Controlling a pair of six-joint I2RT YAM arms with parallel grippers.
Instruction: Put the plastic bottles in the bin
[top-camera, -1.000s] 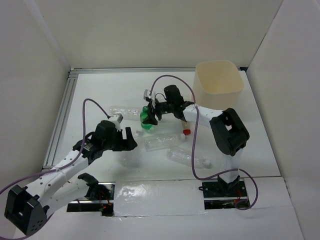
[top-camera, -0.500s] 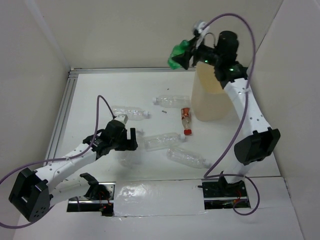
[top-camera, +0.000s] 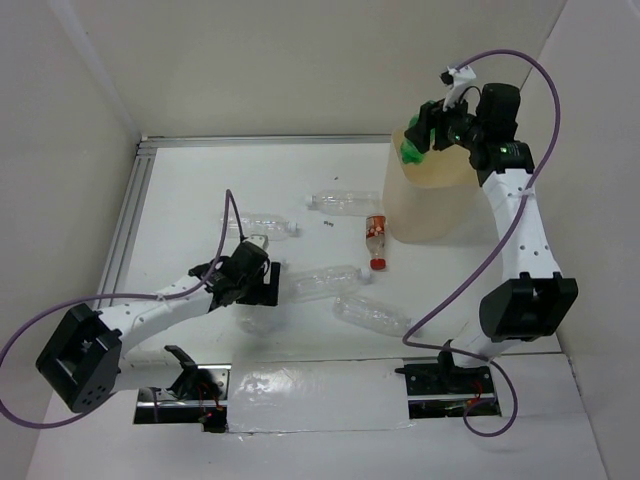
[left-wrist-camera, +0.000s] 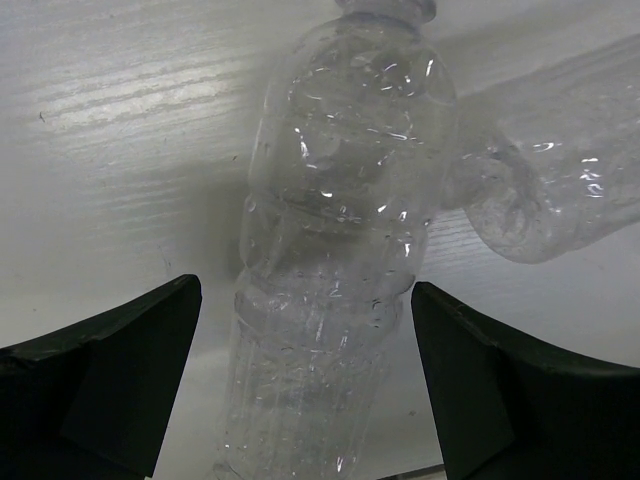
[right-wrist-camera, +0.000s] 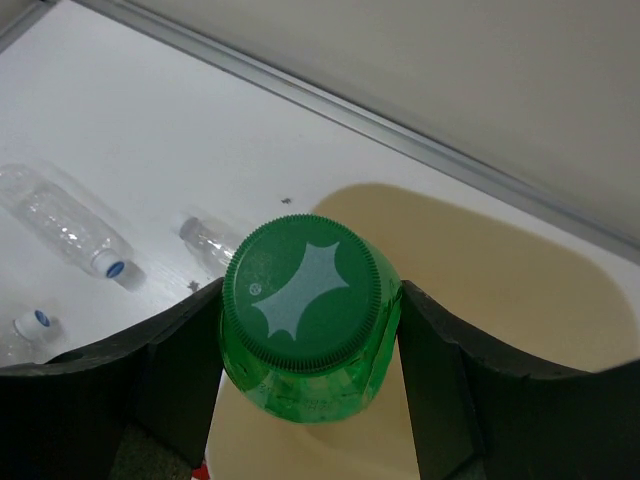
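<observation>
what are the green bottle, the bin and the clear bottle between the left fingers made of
Green bottle: glossy translucent green plastic, ridged cap. Bin: probably plastic, cream, matte, faintly translucent wall. Clear bottle: thin clear plastic, crinkled, glinting.

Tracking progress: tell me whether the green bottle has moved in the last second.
Yes. The green bottle, in the right gripper, has gone from well left of the bin, up and right to above its left rim.

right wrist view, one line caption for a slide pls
Right gripper clamps the green bottle, seen cap-first, over the rim of the beige bin.
</observation>
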